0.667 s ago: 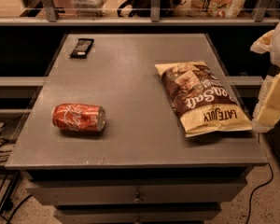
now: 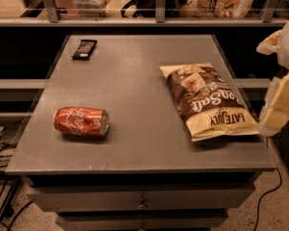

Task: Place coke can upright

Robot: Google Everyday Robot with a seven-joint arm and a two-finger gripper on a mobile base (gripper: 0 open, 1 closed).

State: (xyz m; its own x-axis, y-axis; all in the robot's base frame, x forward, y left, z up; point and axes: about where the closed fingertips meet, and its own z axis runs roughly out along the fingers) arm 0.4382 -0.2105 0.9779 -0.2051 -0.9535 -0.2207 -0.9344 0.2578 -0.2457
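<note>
Progress is nil: the coke can (image 2: 81,121) lies on its side at the table's (image 2: 135,95) front-left, not yet upright. The gripper (image 2: 279,105) hangs at the right edge, well apart; it is spread open.

The grey bench (image 2: 135,81) bears a chip bag (image 2: 209,102). Left of the bag lies a coke can (image 2: 82,121) on its side, back-left a dark wrapper (image 2: 85,49). The jaws hover right of the bag.

The chip bag (image 2: 209,101) lies just beside the gripper (image 2: 281,105) at the table (image 2: 135,158) edge; a dark bar (image 2: 85,49) sits well apart from it.
</note>
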